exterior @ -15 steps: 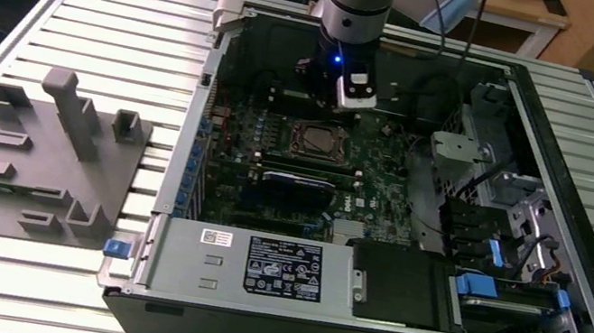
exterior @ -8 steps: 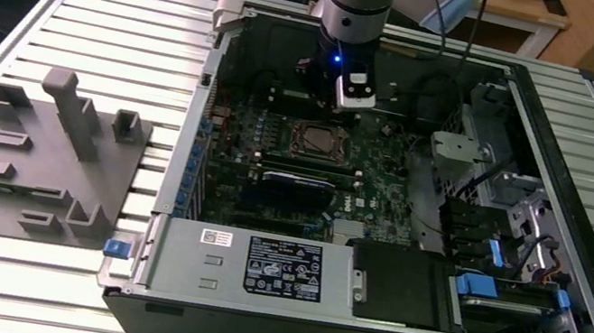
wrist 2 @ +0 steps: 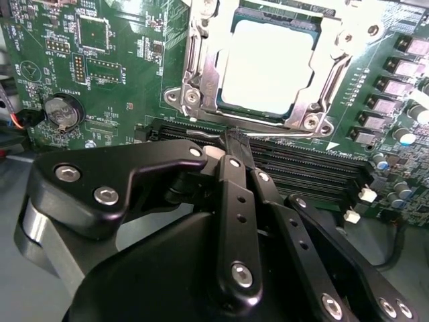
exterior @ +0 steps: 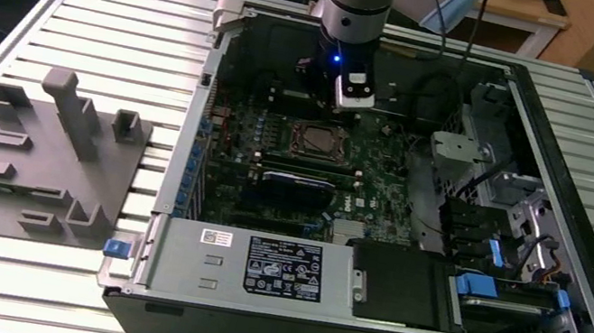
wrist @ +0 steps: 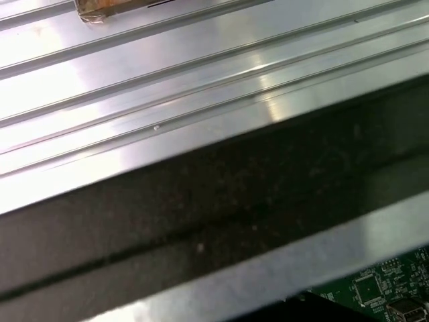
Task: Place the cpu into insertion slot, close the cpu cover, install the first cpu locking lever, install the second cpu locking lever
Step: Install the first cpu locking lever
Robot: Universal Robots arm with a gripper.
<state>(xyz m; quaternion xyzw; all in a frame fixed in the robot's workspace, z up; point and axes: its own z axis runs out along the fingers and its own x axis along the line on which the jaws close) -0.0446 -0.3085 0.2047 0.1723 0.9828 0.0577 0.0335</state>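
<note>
Claw, seemingly pinched, just beside cpu

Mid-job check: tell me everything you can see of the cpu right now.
In the second wrist view the cpu is a flat square chip with a pale, dull silvery metal top, washed by glare so no marking can be told. It lies flat in the insertion slot on the green board, its top showing through the window of the cpu cover, whose silvery frame surrounds it. The gripper, fingers together, is apart from it, over the long black slots beside the socket.
</note>
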